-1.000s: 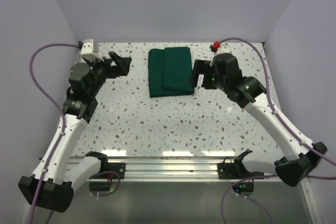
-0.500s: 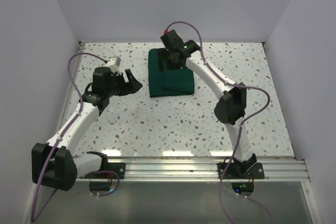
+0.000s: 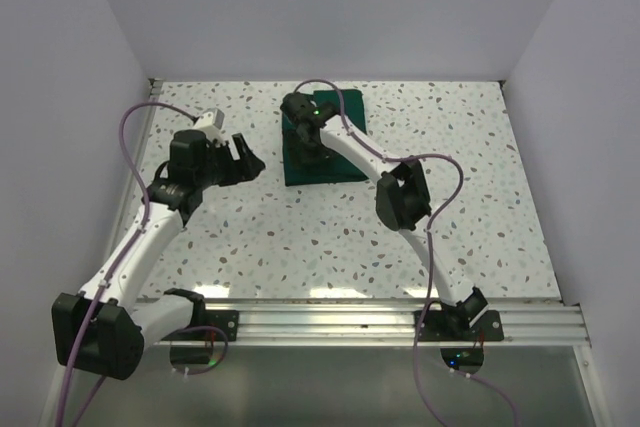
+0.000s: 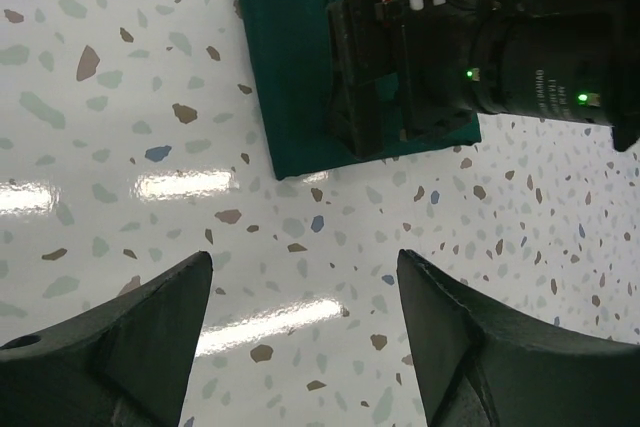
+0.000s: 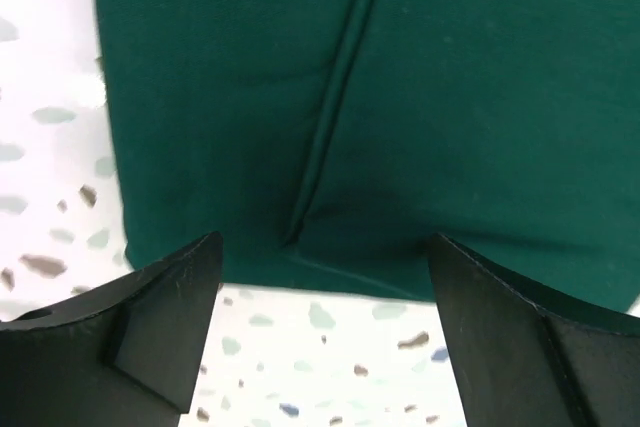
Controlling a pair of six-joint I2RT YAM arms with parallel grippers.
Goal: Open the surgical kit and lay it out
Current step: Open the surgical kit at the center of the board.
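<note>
At the far middle of the tabletop [image 3: 450,147] sits the kit, a flat green cloth bundle [image 3: 348,115] that's fully folded up. No steel showing anywhere, so I'm guessing the tray and tools are wrapped inside. Basically nothing is laid out yet.

The right gripper [image 3: 303,147] is stretched way out over the bundle's left half. From its own camera the jaws are spread wide with nothing in them, straddling the fold line [image 5: 340,97] where one flap overlaps the other, down near the bundle's edge. That placement makes sense to me: the overlap edge is the only bit of loose cloth you can pinch, so you line up right on it. Can't tell if the fingertips are touching the cloth or hanging just above it.

The left gripper [image 3: 248,155] is hovering over the bare tabletop just beside the bundle's left edge, pointed at it. Its jaws are wide open too, and empty. My read is it's waiting off to the side so it doesn't crowd the right arm — and it's close enough to pin the bundle or grab the opposite flap.

The next move probably calls for a shallow pinch on that top flap only. Grab too deep and you'd drag the whole bundle along instead of unfolding it.
</note>
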